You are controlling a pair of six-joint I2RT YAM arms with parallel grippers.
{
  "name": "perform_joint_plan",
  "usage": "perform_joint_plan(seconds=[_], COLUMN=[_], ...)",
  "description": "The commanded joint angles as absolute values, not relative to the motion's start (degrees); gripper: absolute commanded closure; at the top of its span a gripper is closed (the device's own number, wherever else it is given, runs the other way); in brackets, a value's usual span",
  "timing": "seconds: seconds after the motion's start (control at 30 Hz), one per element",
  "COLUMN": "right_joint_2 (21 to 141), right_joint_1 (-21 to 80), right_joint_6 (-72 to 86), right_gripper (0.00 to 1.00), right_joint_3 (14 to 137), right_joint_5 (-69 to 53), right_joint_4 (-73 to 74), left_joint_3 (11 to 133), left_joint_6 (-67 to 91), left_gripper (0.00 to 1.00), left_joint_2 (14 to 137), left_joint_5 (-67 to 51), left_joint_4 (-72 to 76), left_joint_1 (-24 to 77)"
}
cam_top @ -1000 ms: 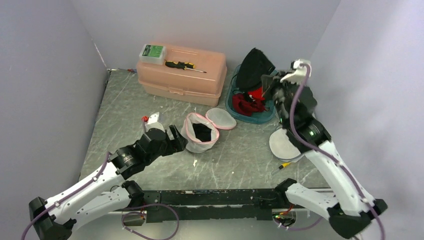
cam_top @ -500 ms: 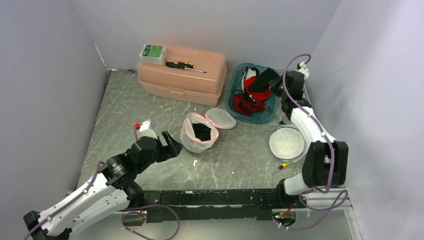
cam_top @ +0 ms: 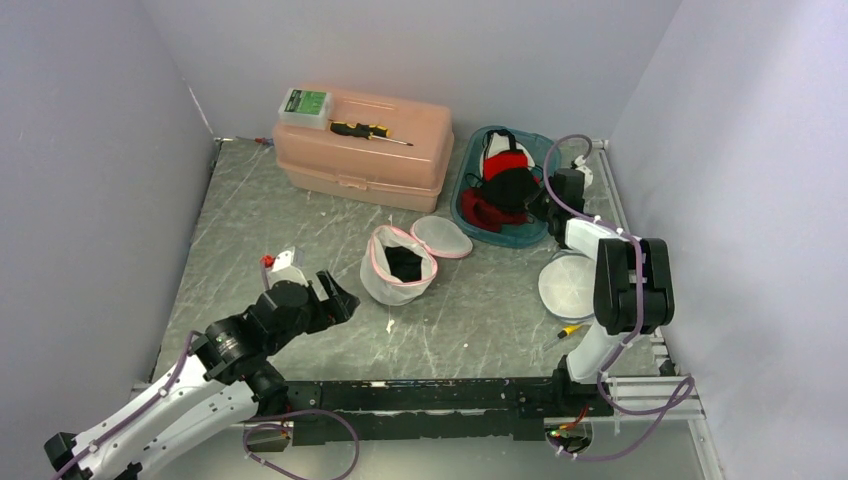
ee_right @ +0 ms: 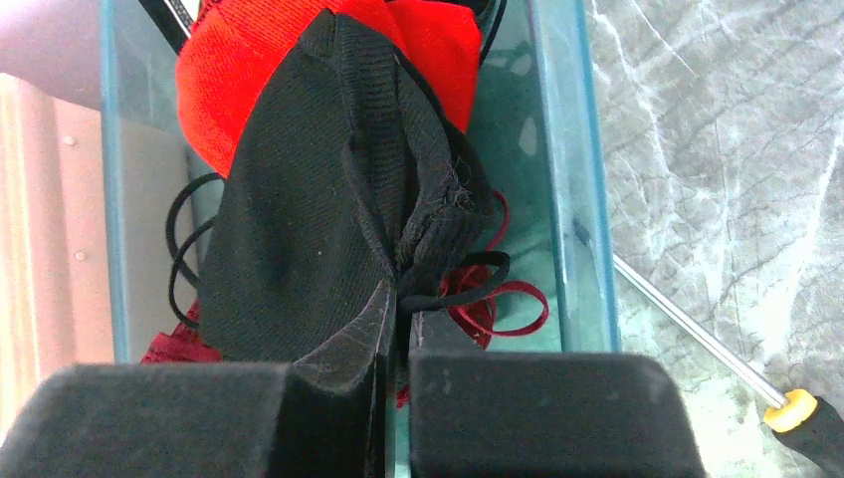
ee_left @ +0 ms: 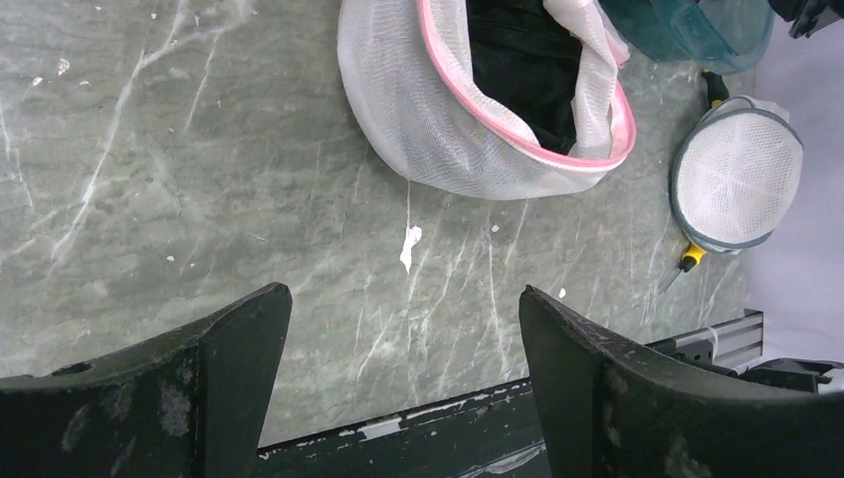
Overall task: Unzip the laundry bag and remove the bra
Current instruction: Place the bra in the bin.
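While the right gripper [ee_right: 398, 299] keeps its two fingers pressed together on a fold of the black bra [ee_right: 309, 219], the garment sits in the one teal bin [ee_right: 569, 179], on top of red clothing [ee_right: 239, 70]. The left gripper [ee_left: 398, 299] hovers low over the table [ee_left: 149, 149], its two fingers spread wide and holding nothing.

Two mesh bags are in view. The pink-trimmed laundry bag [ee_left: 448, 149] lies near the left gripper. It is unzipped, its mouth gapes, and something black [ee_left: 518, 60] shows inside. The grey-rimmed round bag [ee_left: 737, 174] lies flat between the bin and the table's near edge.

There are three screwdrivers. The yellow-handled screwdriver [cam_top: 568, 329] lies just beside the round bag. The second screwdriver [cam_top: 368, 130] rests on the single pink toolbox [cam_top: 350, 165], next to one green-labelled box [cam_top: 305, 105].
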State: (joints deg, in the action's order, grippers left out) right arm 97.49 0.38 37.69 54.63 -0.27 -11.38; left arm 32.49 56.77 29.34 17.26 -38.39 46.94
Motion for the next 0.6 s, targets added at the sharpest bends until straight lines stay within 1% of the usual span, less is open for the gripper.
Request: perform_joint_plan(seconds=[0.0,0.03,0.13,0.2,0.27,0.47,0.53,0.57], right_joint_2=[97.2,97.5,97.5,96.9,95.5,87.7,84.3,82.8], right_joint_1=[0.2,0.2,0.2,0.2,0.2,1.2,2.4,3.2], right_joint_6=[37.4,37.3,37.2,37.4,37.7,39.3,39.3,39.1], right_gripper=[1.0,0.95,0.68,0.58,0.5,0.35,0.27,0.21], right_joint_3=[54.6,54.7,54.7,54.6,54.6,57.8,59.7,60.9], right_joint_5=[1.1,1.0,1.0,1.4,1.6,3.6,4.6,4.9], right_joint_4=[-15.9,-15.7,-15.4,-15.1,-15.0,-11.1,-7.9,-6.7], left_joint_3=[33.8,33.6,33.0,33.0,33.4,34.0,34.0,34.1], left_joint_6=[58.5,58.7,58.9,58.8,58.6,57.5,56.9,56.6], left_gripper=[0.11,0.11,0.11,0.11,0.11,0.1,0.1,0.1], left_joint_2=[27.6,27.4,27.4,27.9,28.6,30.3,31.0,31.4], left_joint_5=[17.4,17.5,17.6,17.9,18.0,18.3,18.5,18.5], left_joint_4=[-39.8,-39.5,-39.0,-39.0,-39.1,-38.4,-37.6,-37.1], left_joint_1=[46.7,46.8,46.8,46.7,46.7,46.7,46.8,46.8])
